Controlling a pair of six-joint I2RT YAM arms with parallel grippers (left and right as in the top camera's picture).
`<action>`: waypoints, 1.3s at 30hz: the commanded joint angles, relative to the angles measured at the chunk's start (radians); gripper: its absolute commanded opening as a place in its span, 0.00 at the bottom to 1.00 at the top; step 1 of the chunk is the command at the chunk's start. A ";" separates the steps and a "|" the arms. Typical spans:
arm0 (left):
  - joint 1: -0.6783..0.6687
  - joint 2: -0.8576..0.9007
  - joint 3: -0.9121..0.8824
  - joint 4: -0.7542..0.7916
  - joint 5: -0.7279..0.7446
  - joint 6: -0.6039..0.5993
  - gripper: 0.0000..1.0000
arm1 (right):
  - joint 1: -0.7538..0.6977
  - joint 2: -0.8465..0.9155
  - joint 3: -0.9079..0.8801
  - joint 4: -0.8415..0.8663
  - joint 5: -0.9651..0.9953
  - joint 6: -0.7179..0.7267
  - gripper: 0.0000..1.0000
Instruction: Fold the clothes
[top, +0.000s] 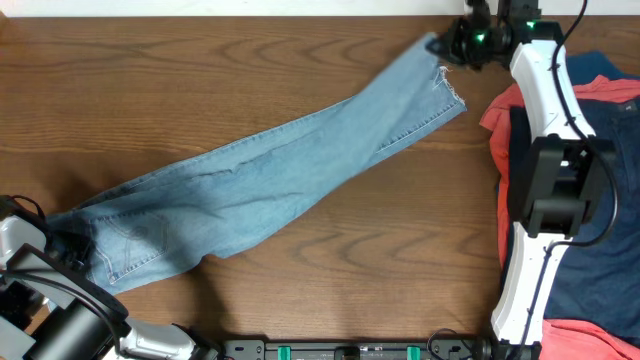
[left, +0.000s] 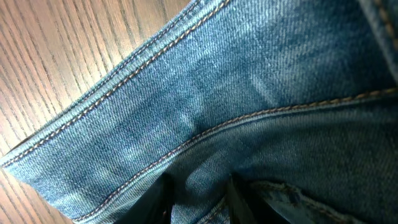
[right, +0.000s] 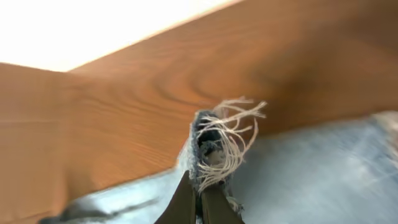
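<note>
Light blue denim jeans (top: 270, 185) lie stretched diagonally over the wooden table, waist at the lower left, frayed hems at the upper right. My left gripper (top: 62, 243) is part open at the waistband, a fold of denim (left: 199, 193) bunched between its dark fingers (left: 158, 202). At the far hem my right gripper (top: 445, 45) is shut on the frayed hem (right: 214, 149), white threads sticking up past the fingertips (right: 200, 202). Navy (top: 590, 270) and coral-red (top: 495, 115) garments lie piled at the right.
The right arm's white links (top: 545, 90) run over the pile of clothes at the right. The table's far edge (top: 250, 16) is close behind the right gripper. Bare wood (top: 150, 90) lies above and below the jeans.
</note>
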 joint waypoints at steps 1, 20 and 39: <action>-0.001 0.024 -0.003 0.008 -0.004 -0.010 0.31 | 0.032 -0.025 0.021 0.113 -0.172 0.103 0.01; -0.001 0.024 -0.003 0.016 -0.004 -0.009 0.32 | 0.079 -0.058 0.021 -0.099 0.312 -0.018 0.01; -0.002 0.024 -0.003 0.031 -0.003 -0.009 0.32 | 0.138 -0.055 0.180 -0.547 0.363 0.099 0.01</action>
